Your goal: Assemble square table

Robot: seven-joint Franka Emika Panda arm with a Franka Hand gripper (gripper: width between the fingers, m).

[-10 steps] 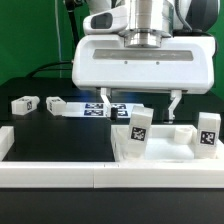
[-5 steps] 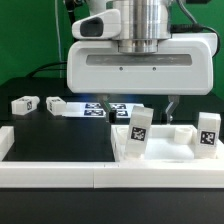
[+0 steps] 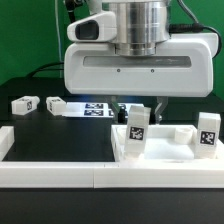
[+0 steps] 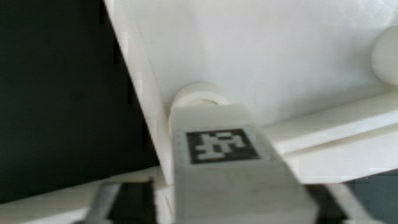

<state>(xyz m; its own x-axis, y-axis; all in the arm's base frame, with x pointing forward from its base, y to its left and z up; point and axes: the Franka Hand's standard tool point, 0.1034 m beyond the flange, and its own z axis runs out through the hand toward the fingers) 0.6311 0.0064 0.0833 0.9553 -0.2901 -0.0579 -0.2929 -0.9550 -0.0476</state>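
Claw (image 3: 139,106) of the Panda arm hangs open over the work, its two fingers (image 3: 160,105) standing either side of a white tagged leg block (image 3: 137,128) with a sliver of gap on the left flank only, the right finger touching it, and nothing gripped. The leg block stands upright, leaning a little, at the left near part of the square table top (image 3: 178,148), which lies flat on the black desk (image 3: 60,135) toward the exterior view's right.

The block's long axis runs up and down, straight into the space between the fingers, so it sits directly beneath the claw rather than off to one side (the wrist view agrees: the tagged face fills the middle, with a finger edge on each side). Whether its foot is seated in a corner socket cannot be told from here.

A second leg (image 3: 208,131) stands at the top's right side. Two loose legs (image 3: 25,103) lie close together on the desk at the exterior view's left, beside the marker board (image 3: 97,108). A border rail (image 3: 60,175) runs along the near edge.

The coming move looks to call for a square pinch on the block's flat sides. With that lean, the one finger touching first could tip it.
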